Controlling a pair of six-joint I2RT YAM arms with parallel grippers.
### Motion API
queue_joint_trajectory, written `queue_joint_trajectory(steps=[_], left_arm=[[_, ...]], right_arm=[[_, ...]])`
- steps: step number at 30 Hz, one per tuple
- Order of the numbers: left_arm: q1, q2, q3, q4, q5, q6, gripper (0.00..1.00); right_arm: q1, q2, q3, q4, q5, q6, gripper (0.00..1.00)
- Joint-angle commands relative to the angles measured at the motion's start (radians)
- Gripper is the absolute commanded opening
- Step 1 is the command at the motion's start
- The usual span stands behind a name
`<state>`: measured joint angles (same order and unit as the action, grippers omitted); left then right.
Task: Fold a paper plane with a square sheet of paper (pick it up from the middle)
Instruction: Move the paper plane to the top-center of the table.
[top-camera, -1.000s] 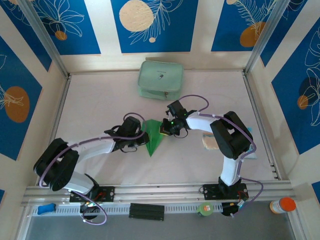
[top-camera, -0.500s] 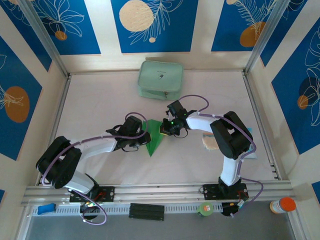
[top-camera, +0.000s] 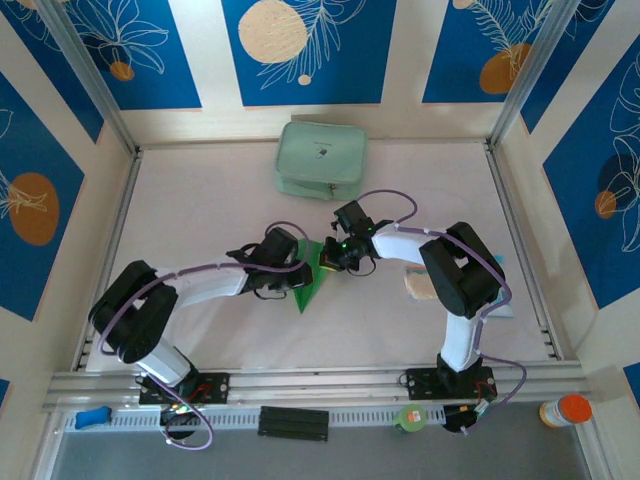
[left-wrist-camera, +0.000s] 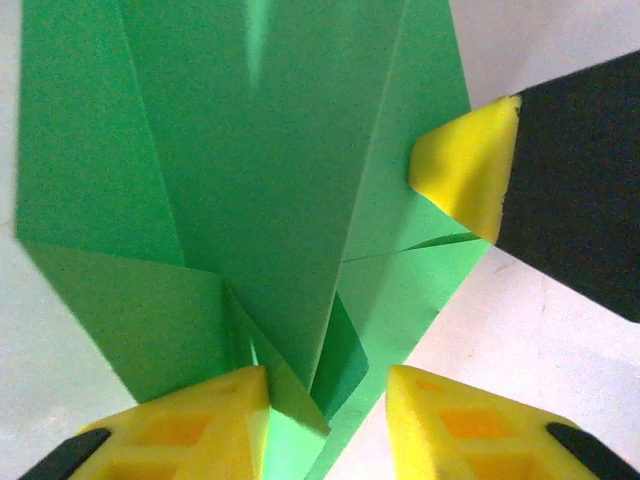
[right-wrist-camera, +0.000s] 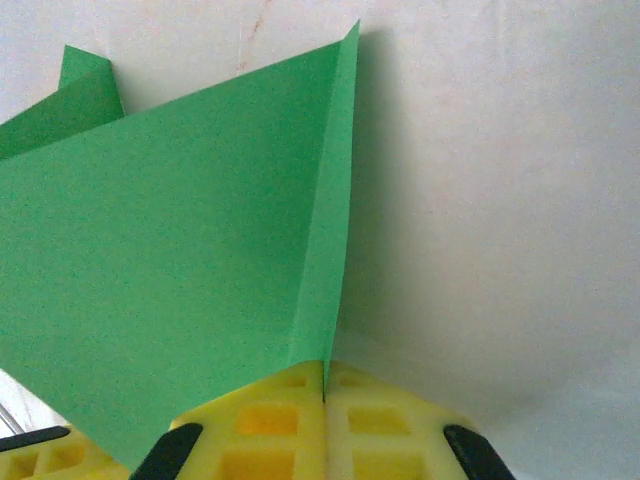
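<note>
Since a second ago my left arm has slid to the right across the tabletop (top-camera: 190, 210). My left gripper (top-camera: 296, 267) now overlaps the left side of the plane (top-camera: 308, 288) rather than standing just beside it. Its fingers (left-wrist-camera: 210, 420) are parted and hold nothing. They straddle the raised middle fold, with a flap of green lying loose in the gap against the left pad.

The plane lies near the middle of the tabletop, well apart from the pouch (top-camera: 322, 158) at the far edge. Its long axis runs from far edge to near edge, with the nose toward the near edge.

My right gripper (top-camera: 328, 257) is on the plane's right side, pads (right-wrist-camera: 265, 420) pressed together on the upturned right edge. I judge the fold lies straight ahead between my left fingers, so the left is better placed to pinch it.
</note>
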<state>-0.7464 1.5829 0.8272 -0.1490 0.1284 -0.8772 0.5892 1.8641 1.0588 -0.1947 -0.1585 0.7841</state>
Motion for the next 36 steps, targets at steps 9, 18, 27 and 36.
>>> queue_joint_trajectory(steps=[9, 18, 27, 36], left_arm=[[-0.046, 0.082, 0.101, -0.151, -0.063, 0.088, 0.4], [-0.06, 0.113, 0.141, -0.205, -0.11, 0.111, 0.4], [-0.067, 0.127, 0.161, -0.239, -0.145, 0.118, 0.36], [-0.071, 0.12, 0.177, -0.28, -0.191, 0.134, 0.21]], right_arm=[[0.003, 0.012, 0.029, -0.022, -0.023, -0.014, 0.01], [0.001, 0.012, 0.029, -0.011, -0.05, -0.011, 0.03], [-0.01, 0.0, 0.02, 0.005, -0.07, 0.005, 0.13], [-0.055, -0.097, -0.047, 0.028, -0.016, 0.042, 0.41]])
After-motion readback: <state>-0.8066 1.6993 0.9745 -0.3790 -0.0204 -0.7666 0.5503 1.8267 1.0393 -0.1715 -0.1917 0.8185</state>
